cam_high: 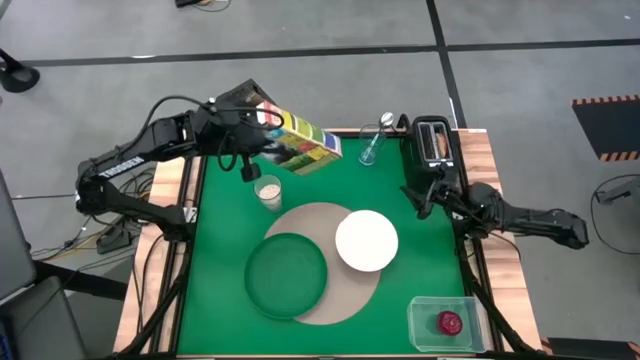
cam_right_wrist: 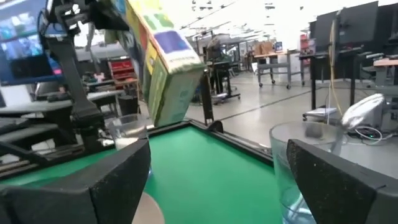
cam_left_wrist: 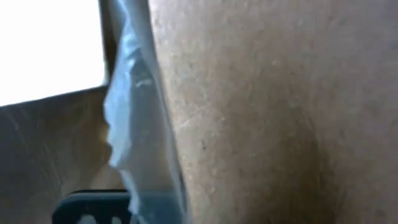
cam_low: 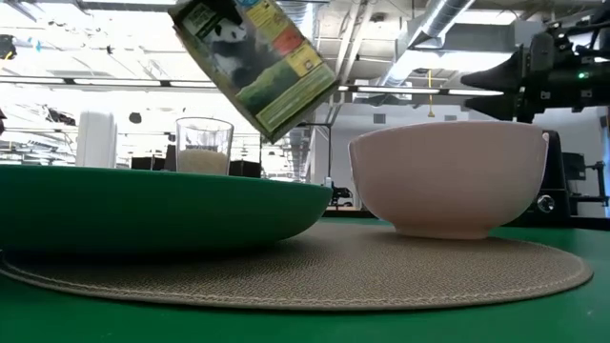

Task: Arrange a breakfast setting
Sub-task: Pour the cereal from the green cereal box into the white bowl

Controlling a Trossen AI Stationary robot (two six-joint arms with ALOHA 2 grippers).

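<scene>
Cereal box [cam_high: 296,141] hangs tilted above the table's far left part in the high view, clamped in the left gripper [cam_high: 262,118], over the milk glass [cam_high: 268,191]. The placemat [cam_high: 325,262] lies at mid-table carrying the green plate [cam_high: 287,275] and white bowl [cam_high: 366,240]; the apple [cam_high: 449,322] sits in a clear tub [cam_high: 422,316] at the near right corner. The right gripper [cam_high: 418,193] waits near the right edge beside a toaster [cam_high: 434,141].

In the low view the box [cam_low: 255,59] slants above the glass [cam_low: 203,145], between plate [cam_low: 152,205] and bowl [cam_low: 456,176].

The left wrist view shows mostly cardboard [cam_left_wrist: 273,112] close up.

In the right wrist view its fingers [cam_right_wrist: 118,180] stand apart.
</scene>
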